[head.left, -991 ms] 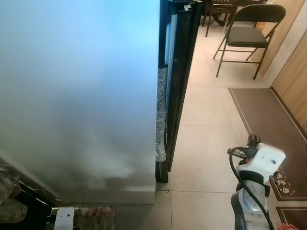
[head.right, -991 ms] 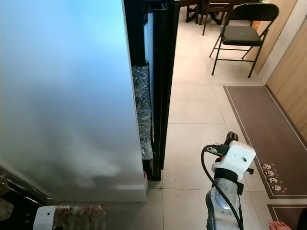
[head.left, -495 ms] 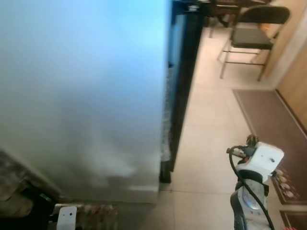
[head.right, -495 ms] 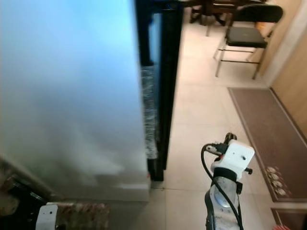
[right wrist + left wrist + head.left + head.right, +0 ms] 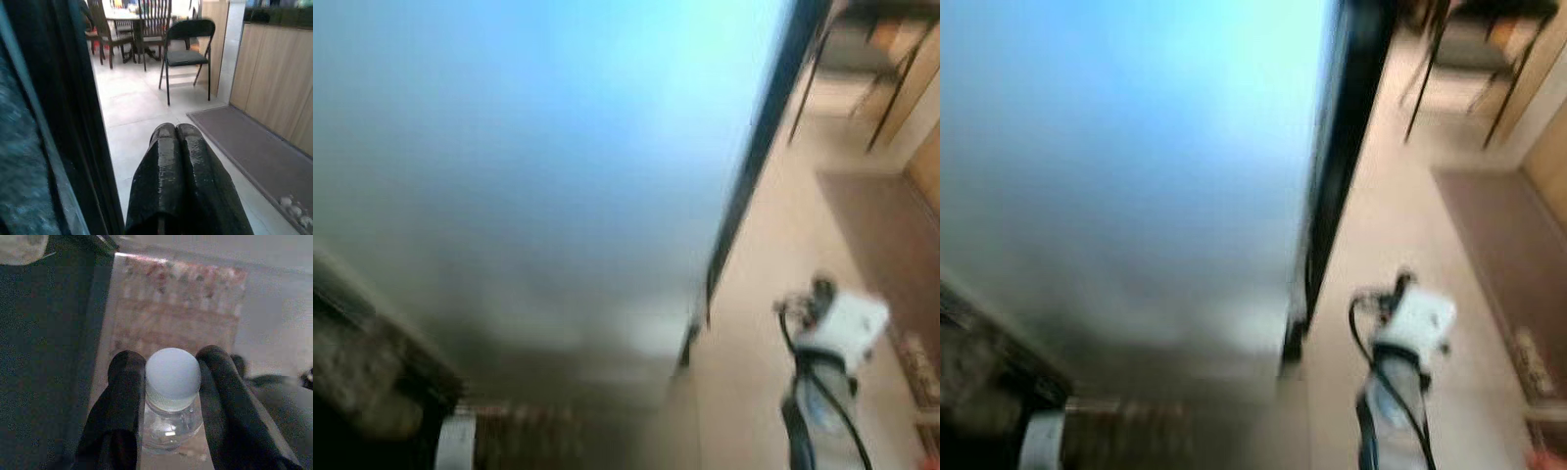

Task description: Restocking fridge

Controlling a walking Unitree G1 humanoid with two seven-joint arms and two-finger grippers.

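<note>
The head views are smeared with motion blur, and a big pale-blue wall or side panel takes up most of them, its dark edge running down toward the tiled floor (image 5: 1381, 245). In the left wrist view the left gripper (image 5: 171, 377) is clenched on a clear plastic bottle (image 5: 172, 418), one black finger (image 5: 128, 382) on each side of the neck just under the pale blue cap (image 5: 173, 373), so the bottle hangs upright and won't tip as the robot walks. That bottle looks to be the item for restocking, and it sits low on the robot's left, over what looks like a reddish patterned surface (image 5: 181, 313) by a dark cabinet front; I can't tell what that surface is. The right arm (image 5: 822, 372) is raised in front on the right, white wrist housing and black cable showing, and the right gripper (image 5: 177, 134) has its two fingers pressed together with nothing between them, pointing past the dark edge toward a black folding chair (image 5: 188, 41) and a brown mat (image 5: 244, 147). My read: the free arm is kept for working the fridge door while the bottle stays carried.
</note>
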